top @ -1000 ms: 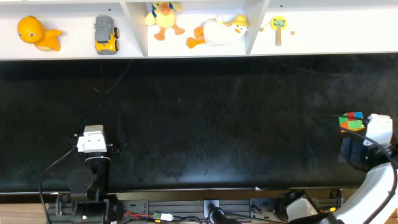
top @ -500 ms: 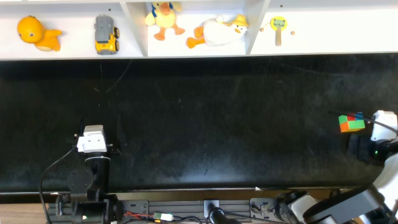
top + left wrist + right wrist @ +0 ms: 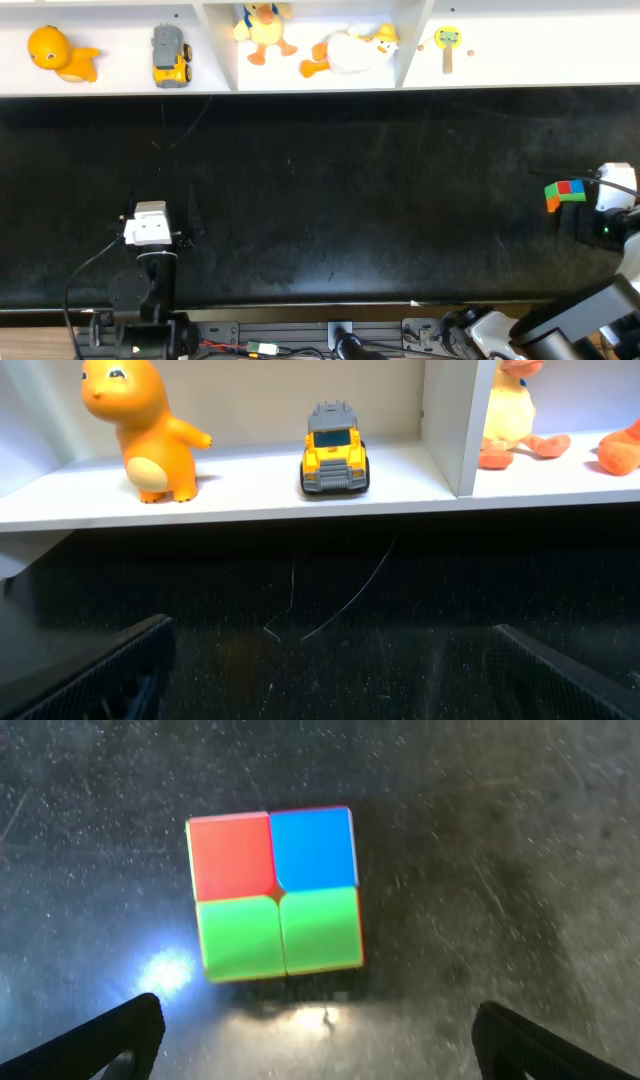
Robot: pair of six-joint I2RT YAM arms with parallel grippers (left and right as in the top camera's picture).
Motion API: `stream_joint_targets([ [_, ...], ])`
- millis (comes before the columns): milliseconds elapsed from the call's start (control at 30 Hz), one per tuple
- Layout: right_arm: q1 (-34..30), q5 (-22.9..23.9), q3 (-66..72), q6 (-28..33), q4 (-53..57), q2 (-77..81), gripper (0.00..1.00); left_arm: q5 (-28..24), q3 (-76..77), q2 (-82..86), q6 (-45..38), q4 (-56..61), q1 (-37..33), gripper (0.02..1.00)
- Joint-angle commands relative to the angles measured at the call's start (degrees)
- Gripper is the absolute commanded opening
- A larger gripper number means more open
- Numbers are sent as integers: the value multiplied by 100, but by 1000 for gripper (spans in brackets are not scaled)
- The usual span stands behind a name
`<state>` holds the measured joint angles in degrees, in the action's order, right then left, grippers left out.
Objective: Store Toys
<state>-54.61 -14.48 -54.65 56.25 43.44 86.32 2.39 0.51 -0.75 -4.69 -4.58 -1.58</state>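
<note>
A colour cube (image 3: 275,890) with red, blue and green squares lies on the black table near its right edge, also seen from above as the cube (image 3: 563,192). My right gripper (image 3: 320,1055) hovers over it, open, its fingers apart on either side and short of the cube; from above the right gripper (image 3: 582,218) sits just right of the cube. My left gripper (image 3: 320,695) is open and holds nothing, facing the shelf; from above the left gripper (image 3: 150,222) stands at the near left.
A white shelf (image 3: 320,82) runs along the table's far side, holding an orange figure (image 3: 60,52), a yellow truck (image 3: 171,56), a yellow duck plush (image 3: 263,28), a white duck plush (image 3: 350,50) and a small rattle (image 3: 447,45).
The right arm has shifted toward the table's right edge and slightly farther back. The cube stays about where it was. The left arm has not moved.
</note>
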Motion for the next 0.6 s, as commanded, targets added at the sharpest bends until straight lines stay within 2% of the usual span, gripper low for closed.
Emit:
stream_joint_targets([
  [33, 118, -387, -166, 33, -59, 59, 998, 28, -7, 59, -90, -17, 4, 998],
  [133, 162, -568, -166, -190, -184, 57, 998, 28, -7, 59, -90, -17, 4, 998],
  [600, 286, -540, -166, -621, -232, 245, 998, 28, -7, 59, -90, -17, 4, 998],
])
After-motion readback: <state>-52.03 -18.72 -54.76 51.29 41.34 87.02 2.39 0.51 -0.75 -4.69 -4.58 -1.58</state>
